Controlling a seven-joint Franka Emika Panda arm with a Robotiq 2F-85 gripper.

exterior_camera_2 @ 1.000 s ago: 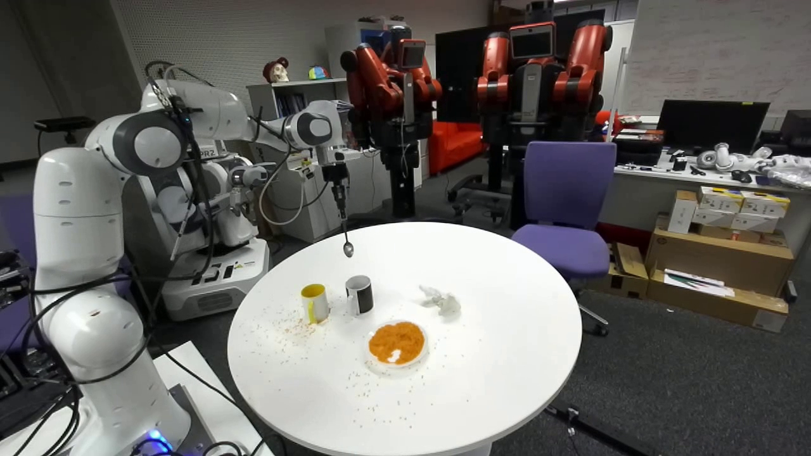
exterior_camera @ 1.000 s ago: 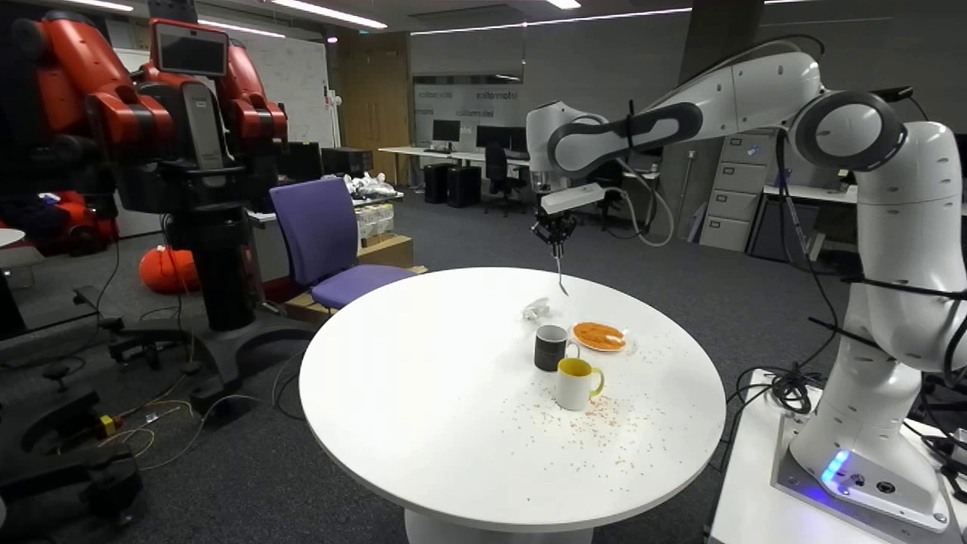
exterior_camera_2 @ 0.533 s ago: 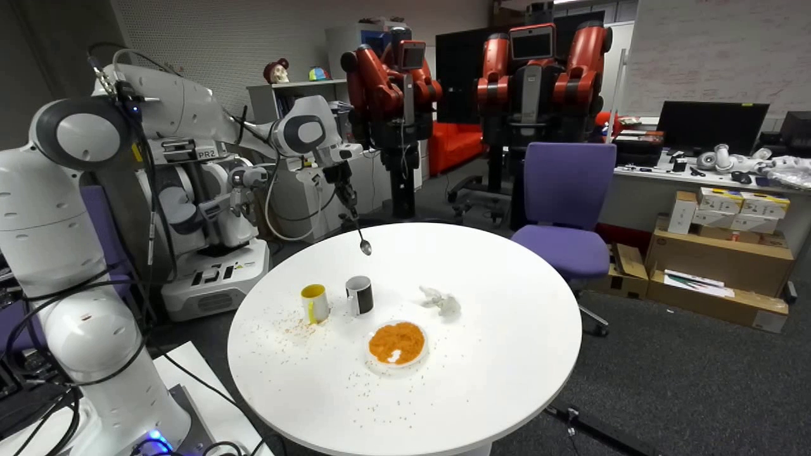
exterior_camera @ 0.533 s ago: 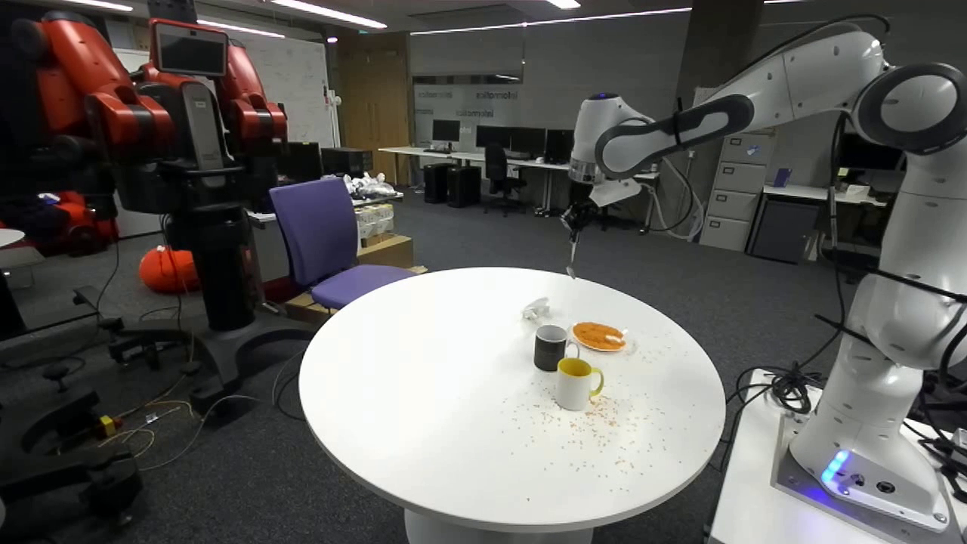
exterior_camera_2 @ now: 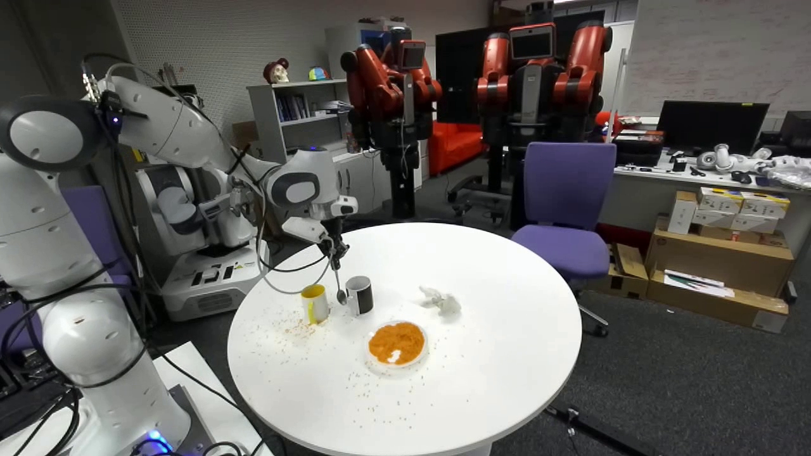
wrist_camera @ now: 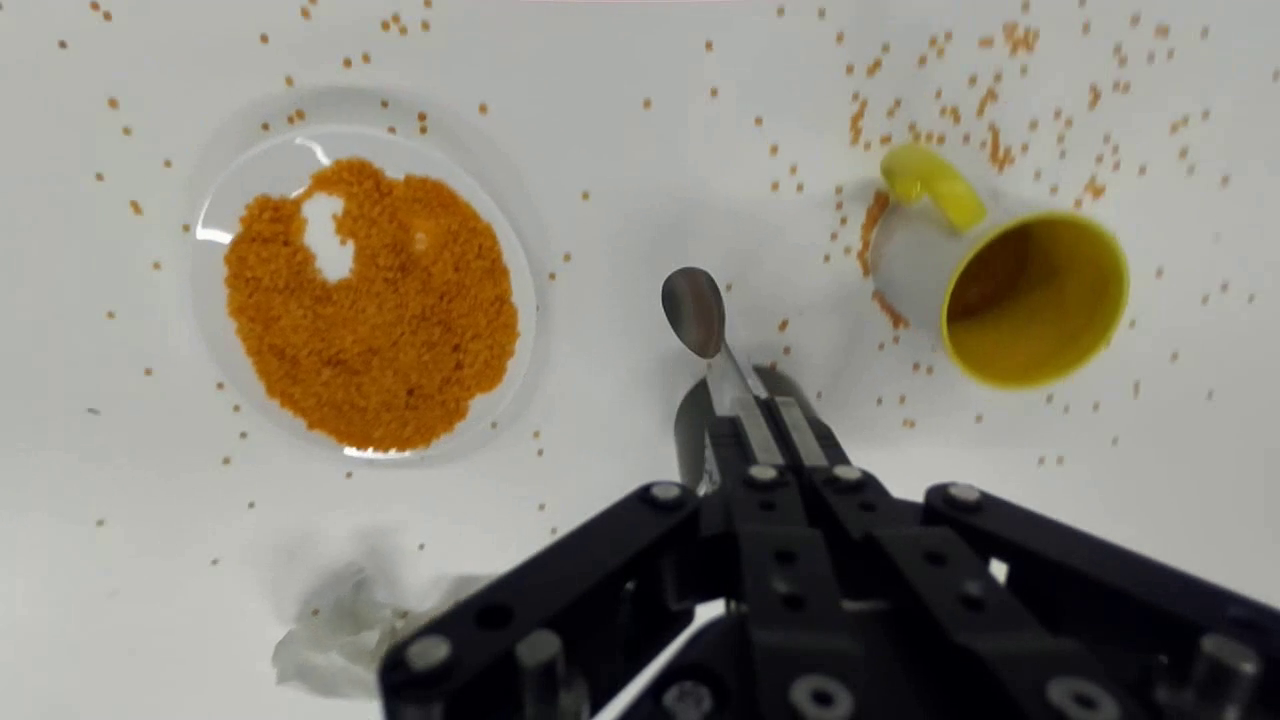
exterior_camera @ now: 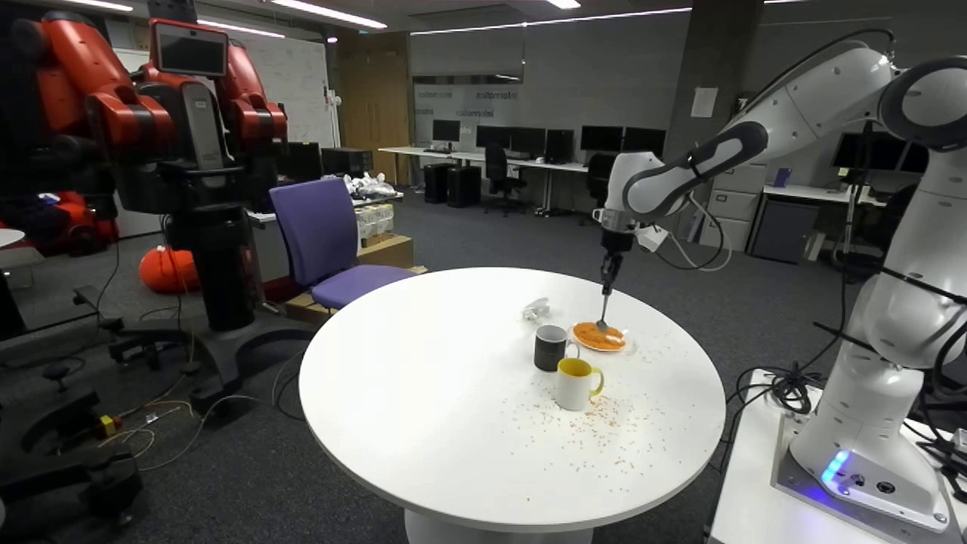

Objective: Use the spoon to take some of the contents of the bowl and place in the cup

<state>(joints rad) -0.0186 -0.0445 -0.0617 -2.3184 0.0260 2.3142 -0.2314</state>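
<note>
You've got shiny metal spoon (wrist_camera: 694, 312), glossy bowl (wrist_camera: 327, 237), rough grainy contents (wrist_camera: 400, 330), smooth glossy yellow cup (exterior_camera: 574, 389), smooth table (exterior_camera: 438, 393), matt cloth chair (exterior_camera_2: 568, 183).

A wide grey room under ceiling strip lights (exterior_camera: 329, 13)
In an exterior view, dark carpet (exterior_camera: 468, 242) runs back to a long white desk (exterior_camera: 412, 150) with black monitors (exterior_camera: 492, 137); wooden doors (exterior_camera: 374, 106) stand to its left, and the grey wall (exterior_camera: 612, 68) behind carries small lettering (exterior_camera: 495, 95), perhaps on glass, hard to read from here. A purple chair (exterior_camera: 316, 234) stands near the round white table (exterior_camera: 423, 393) in both exterior views. In an exterior view I also spot a whiteboard (exterior_camera_2: 722, 57), a grey shelf unit (exterior_camera_2: 261, 120), a red sofa (exterior_camera_2: 455, 149) and cardboard boxes (exterior_camera_2: 719, 263) stacked in front of a cluttered desk (exterior_camera_2: 633, 196).
</note>
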